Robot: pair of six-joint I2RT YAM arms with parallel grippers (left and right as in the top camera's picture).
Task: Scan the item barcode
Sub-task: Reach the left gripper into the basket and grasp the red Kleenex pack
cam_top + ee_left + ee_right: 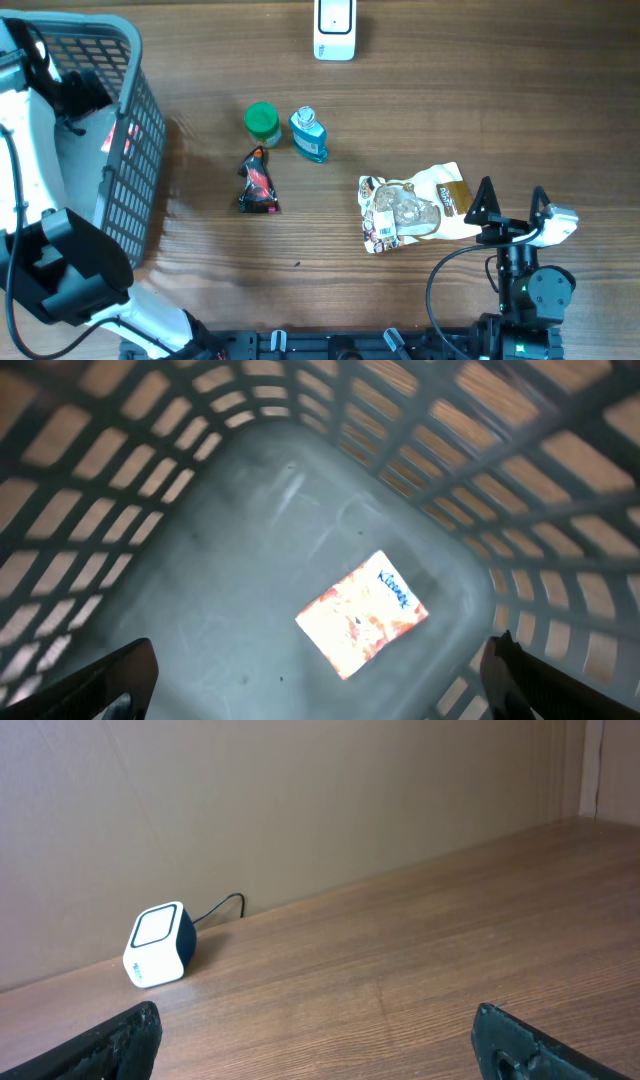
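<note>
Crinkled glossy pouch (pixel 415 208), lattice-walled basket (pixel 140 150)

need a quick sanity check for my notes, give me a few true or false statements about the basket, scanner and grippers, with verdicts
1. The left gripper is open inside the basket, holding nothing. True.
2. The basket is empty. False: an orange and white packet lies on its floor.
3. The right gripper is shut on the snack bag. False: it is open at the bag's right edge, with nothing between its jaws.
4. The white scanner sits at the far edge of the table, with no item in front of it. True.
5. The blue bottle is in the basket. False: it is on the table beside the green-lidded jar.
</note>
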